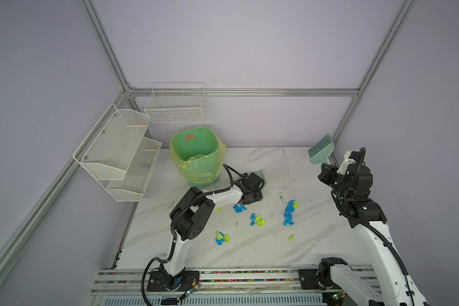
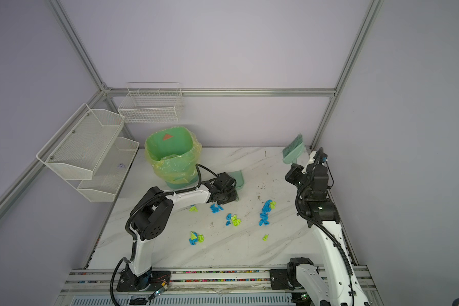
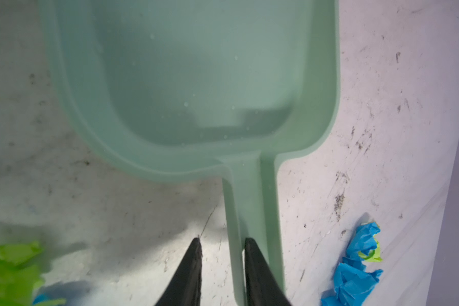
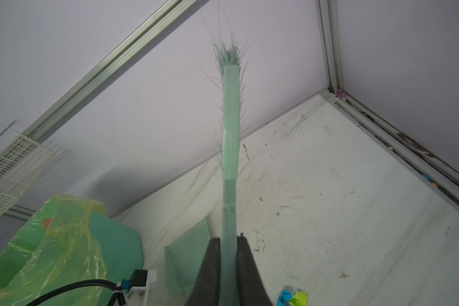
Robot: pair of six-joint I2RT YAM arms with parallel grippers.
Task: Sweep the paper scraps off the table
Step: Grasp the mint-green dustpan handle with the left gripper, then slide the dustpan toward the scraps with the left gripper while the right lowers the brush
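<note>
Mark: an orange triangle [image 1: 190,136] is on the inside wall of the green bin [image 1: 206,147], which stands at the far left of the table [image 1: 249,251].
Paper scraps: blue and yellow-green paper scraps [image 1: 259,220] lie in little heaps in the middle of the table, between the two arms.
Left gripper: the left gripper [image 3: 221,239] is low over the table, at the handle of the green dustpan [image 3: 196,79]. Its two fingers are a little apart. One is over the handle and one is beside it, and bare table shows between them.
Scraps by left gripper: a blue heap [image 1: 239,208] lies just on the near side of it.
Right gripper: the right gripper [image 4: 228,238] is squeezed tight on the handle of the green brush [image 4: 231,119]. It holds the brush up at the far right, bristles pointing up.
Scraps by right gripper: they are well apart from it, to its left and nearer.
</note>
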